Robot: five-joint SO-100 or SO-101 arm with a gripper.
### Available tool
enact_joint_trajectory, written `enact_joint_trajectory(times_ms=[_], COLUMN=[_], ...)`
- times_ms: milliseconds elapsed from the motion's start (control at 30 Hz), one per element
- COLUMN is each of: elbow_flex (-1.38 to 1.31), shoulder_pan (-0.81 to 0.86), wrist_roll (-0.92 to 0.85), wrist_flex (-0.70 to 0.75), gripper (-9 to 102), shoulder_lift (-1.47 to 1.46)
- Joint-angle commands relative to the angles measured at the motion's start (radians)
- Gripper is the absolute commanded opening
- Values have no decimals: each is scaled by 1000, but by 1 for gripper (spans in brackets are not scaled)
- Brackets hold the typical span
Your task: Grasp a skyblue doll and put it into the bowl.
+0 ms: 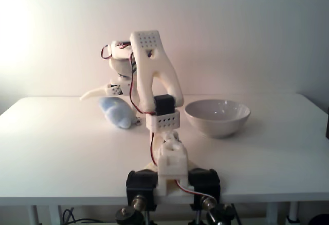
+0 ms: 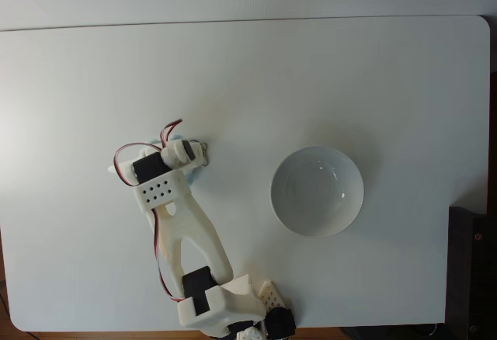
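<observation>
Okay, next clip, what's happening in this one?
A single white robot arm is bent over the skyblue doll, which lies on the white table to the left of the bowl in both fixed views. The gripper is down beside the doll, but whether it has closed on it cannot be told. From above, the arm covers most of the doll. The bowl is empty, so the doll has yet to be moved into it.
</observation>
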Motion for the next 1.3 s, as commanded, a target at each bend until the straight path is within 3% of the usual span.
enact_joint_trajectory(times_ms=[0, 300, 433, 633, 1100, 1267], elbow_flex=[-9, -8, -8, -8, -9, -11], shoulder_pan=[-8, -11, -11, -9, -51, -71], wrist_roll=[-8, -41, -41, -41, -41, -41], wrist_flex=[-17, -11, -11, -17, -17, -17], gripper=[93, 93, 87, 66, 3, 0], shoulder_lift=[-34, -114, -129, -115, -69, -69])
